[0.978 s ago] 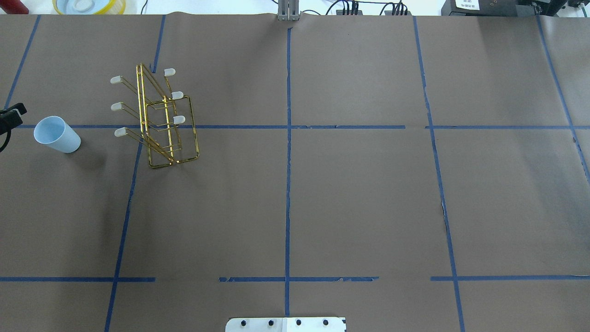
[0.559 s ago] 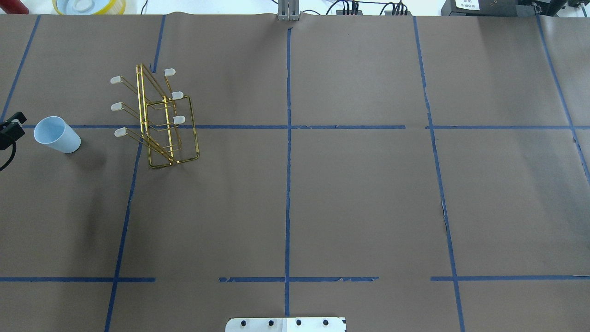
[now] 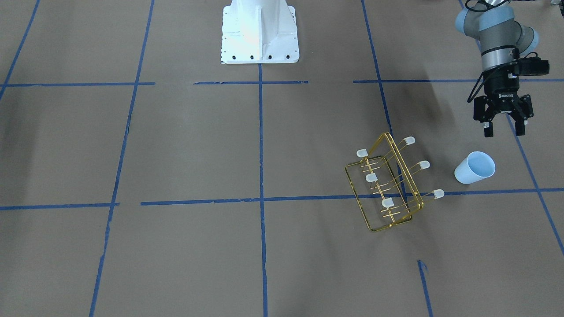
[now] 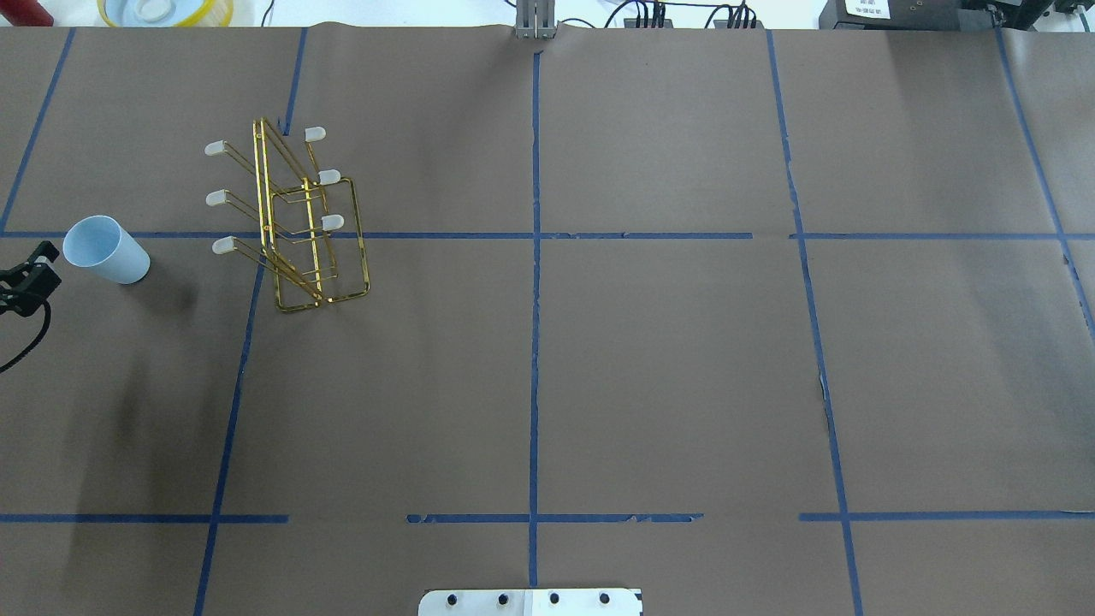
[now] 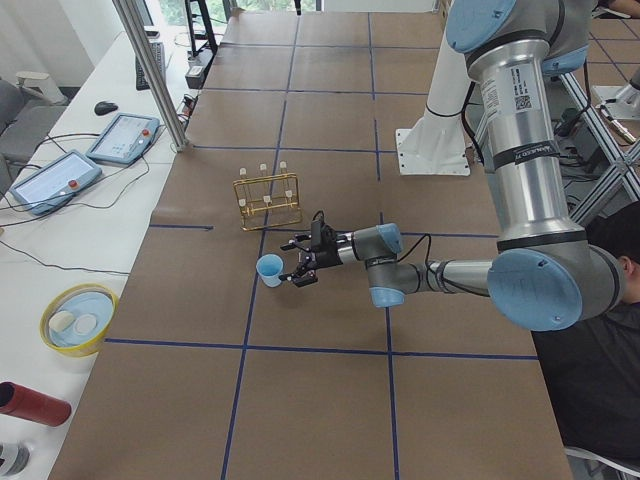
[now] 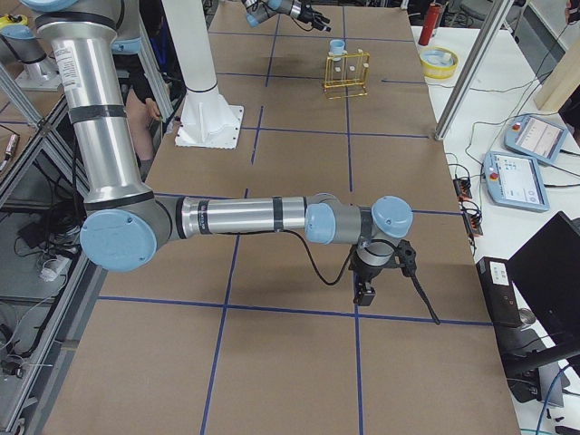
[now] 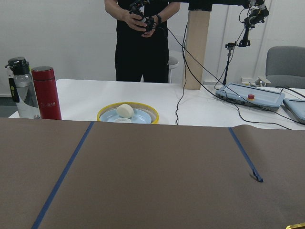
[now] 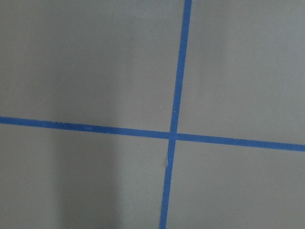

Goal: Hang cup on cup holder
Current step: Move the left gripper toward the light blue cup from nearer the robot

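The pale blue cup (image 3: pixel 475 173) stands upright on the brown table, mouth up, and also shows in the overhead view (image 4: pixel 105 249). The gold wire cup holder (image 3: pixel 387 185) stands beside it, its white-capped prongs empty; overhead it is to the cup's right (image 4: pixel 291 222). My left gripper (image 3: pixel 502 130) is open and empty, held low, a short way from the cup on the robot's side. Overhead only its edge (image 4: pixel 32 267) shows at the frame's left. My right gripper (image 6: pixel 364 294) points down at bare table far from both; I cannot tell whether it is open or shut.
A yellow bowl (image 7: pixel 127 114), a red bottle (image 7: pixel 46 93) and a clear bottle stand on the white bench beyond the table's far edge. A person (image 7: pixel 143 38) stands behind it. The robot's white base (image 3: pixel 260 31) sits mid-table at the robot's side.
My left gripper has mainly come down, staying on the robot's side of the cup. The cup and the holder have not moved.
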`<state>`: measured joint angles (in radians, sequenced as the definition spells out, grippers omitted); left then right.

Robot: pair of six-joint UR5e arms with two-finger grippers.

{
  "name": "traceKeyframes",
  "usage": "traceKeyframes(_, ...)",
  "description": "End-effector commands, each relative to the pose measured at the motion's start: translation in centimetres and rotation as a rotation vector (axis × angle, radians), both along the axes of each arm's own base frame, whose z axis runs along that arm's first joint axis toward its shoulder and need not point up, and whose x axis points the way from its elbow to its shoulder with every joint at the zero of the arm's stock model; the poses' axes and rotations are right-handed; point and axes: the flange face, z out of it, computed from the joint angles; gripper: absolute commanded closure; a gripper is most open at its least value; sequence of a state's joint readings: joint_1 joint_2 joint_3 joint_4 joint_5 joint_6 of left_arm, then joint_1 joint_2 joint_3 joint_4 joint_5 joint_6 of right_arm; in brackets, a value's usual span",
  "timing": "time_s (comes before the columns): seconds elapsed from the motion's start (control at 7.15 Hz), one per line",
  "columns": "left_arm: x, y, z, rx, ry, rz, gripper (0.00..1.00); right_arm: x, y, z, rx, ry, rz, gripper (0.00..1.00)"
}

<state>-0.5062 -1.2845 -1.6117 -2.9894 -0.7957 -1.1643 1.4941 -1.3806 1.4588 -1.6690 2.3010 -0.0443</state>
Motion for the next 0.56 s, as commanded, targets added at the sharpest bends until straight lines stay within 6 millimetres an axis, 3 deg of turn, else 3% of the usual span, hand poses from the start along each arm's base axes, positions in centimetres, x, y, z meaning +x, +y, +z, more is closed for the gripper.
traceKeyframes(0.0,2.7,1.5,0.2,0.002,-0.025,0.044,0.0,0.0,0.0,0.0,0.0,0.0,0.0,0.0)
traceKeyframes(0.42,4.5,1.9,0.4,-0.017,-0.034,0.107,0.0,0.0,0.0,0.0,0.0,0.0,0.0,0.0)
